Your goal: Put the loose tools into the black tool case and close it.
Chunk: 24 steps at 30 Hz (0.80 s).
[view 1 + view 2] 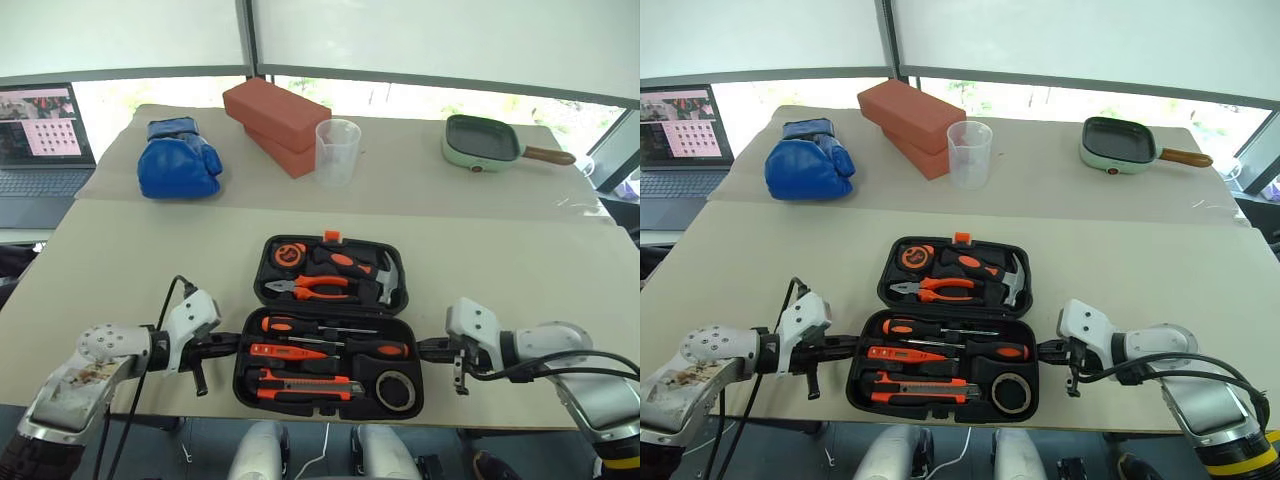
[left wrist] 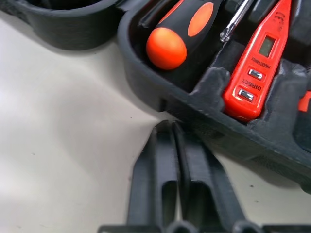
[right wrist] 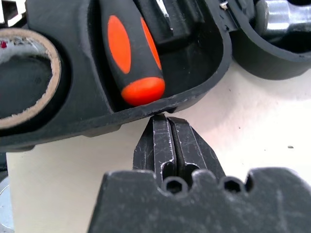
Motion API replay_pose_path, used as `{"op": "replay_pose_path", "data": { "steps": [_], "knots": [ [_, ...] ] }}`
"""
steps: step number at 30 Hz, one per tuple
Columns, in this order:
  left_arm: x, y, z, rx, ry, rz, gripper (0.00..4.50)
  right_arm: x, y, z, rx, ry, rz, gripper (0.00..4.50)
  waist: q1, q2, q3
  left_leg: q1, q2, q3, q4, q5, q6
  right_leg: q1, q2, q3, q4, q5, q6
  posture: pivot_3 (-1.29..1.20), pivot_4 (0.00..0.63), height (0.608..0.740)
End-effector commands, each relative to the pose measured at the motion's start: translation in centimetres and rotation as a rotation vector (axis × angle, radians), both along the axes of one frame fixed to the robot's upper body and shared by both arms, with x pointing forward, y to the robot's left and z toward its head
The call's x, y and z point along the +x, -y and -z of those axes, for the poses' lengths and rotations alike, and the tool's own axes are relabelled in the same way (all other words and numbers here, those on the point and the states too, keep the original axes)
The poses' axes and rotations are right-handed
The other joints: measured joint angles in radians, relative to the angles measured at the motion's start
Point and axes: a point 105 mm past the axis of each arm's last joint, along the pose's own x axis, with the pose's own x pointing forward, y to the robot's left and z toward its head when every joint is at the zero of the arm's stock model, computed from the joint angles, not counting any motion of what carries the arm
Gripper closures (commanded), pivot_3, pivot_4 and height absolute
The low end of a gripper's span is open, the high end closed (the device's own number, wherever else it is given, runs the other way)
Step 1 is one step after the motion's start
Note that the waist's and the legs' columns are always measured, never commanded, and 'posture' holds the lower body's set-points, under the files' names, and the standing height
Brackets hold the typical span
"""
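Beige table (image 1: 130, 260) bears open tool case (image 1: 330, 395), screwdrivers (image 1: 340, 347), knife (image 1: 305, 385) and tape (image 1: 397, 390) seated. Left gripper (image 2: 171, 130) and right gripper (image 3: 167, 119), both closed and empty, flank it; closing remains.

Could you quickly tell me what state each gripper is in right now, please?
Left gripper: closed, holding nothing, tips at the black tool case.
Right gripper: closed, empty, tips at the case's opposite edge.

The open tool case (image 1: 330, 375) lies between both sets of fingertips (image 2: 167, 141), its near half holding two screwdrivers (image 1: 300, 325), a tape roll (image 1: 396, 390) and a knife (image 1: 300, 385).
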Motion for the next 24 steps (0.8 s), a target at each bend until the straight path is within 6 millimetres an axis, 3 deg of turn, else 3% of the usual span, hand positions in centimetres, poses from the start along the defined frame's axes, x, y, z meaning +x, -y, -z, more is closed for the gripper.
{"op": "replay_pose_path", "data": {
  "steps": [1,4,8,10,14,21,22,24],
  "knots": [
    [0.7,-3.3,-0.3,0.037,-0.065,-0.153,2.67,0.2,2.0,-2.8,-0.001,0.022,0.063,3.67,0.000,0.000,0.000,0.000,0.000,0.000,0.000,0.000,0.000,0.000,0.000,0.000,0.000,0.000,0.000,0.00,0.150,0.738],
    [2.4,-4.8,-2.3,-0.039,-0.101,-0.266,1.67,0.8,3.2,-4.2,0.019,0.003,0.133,2.66,0.000,0.000,0.000,0.003,0.000,0.000,0.000,0.000,0.000,0.002,0.000,0.000,0.002,0.000,-0.001,0.00,0.150,0.738],
    [5.0,-3.6,-5.1,-0.180,-0.181,-0.331,0.26,3.0,3.7,-5.7,0.068,-0.009,0.241,1.30,0.000,0.000,0.000,0.006,0.000,0.000,0.000,0.002,-0.002,0.003,0.002,0.000,0.003,0.000,-0.003,0.00,0.150,0.738],
    [6.4,-2.7,-5.8,-0.222,-0.228,-0.370,0.00,4.5,3.4,-6.3,0.118,-0.036,0.309,0.65,0.001,0.000,0.000,0.005,-0.001,0.000,0.000,0.002,-0.002,0.003,0.001,0.000,0.003,0.001,-0.002,0.00,0.150,0.738],
    [8.2,-0.7,-6.2,-0.264,-0.283,-0.404,0.00,6.3,1.9,-6.6,0.191,-0.122,0.372,0.65,-0.001,-0.001,0.000,0.003,-0.002,-0.001,0.000,0.002,-0.002,0.002,0.001,0.000,0.003,0.001,-0.002,0.00,0.150,0.738],
    [8.8,1.7,-5.7,-0.271,-0.323,-0.380,0.00,7.8,0.6,-5.6,0.215,-0.196,0.424,0.65,-0.007,-0.001,0.000,-0.003,-0.002,-0.001,0.000,0.002,-0.002,-0.003,0.001,0.000,0.002,0.001,-0.001,0.00,0.150,0.738],
    [8.8,1.9,-5.5,-0.264,-0.325,-0.372,0.00,7.9,0.4,-5.4,0.213,-0.200,0.427,1.05,-0.007,-0.001,0.000,-0.003,-0.002,-0.001,0.000,0.002,-0.002,-0.003,0.001,0.000,0.001,0.001,-0.001,0.00,0.150,0.738],
    [8.6,2.2,-5.3,-0.248,-0.326,-0.362,0.00,8.0,0.2,-5.2,0.212,-0.208,0.429,1.38,-0.007,-0.001,0.000,-0.003,-0.002,-0.001,0.000,0.002,-0.002,-0.002,0.001,0.000,0.001,0.001,-0.001,0.00,0.150,0.738]
  ]
}}
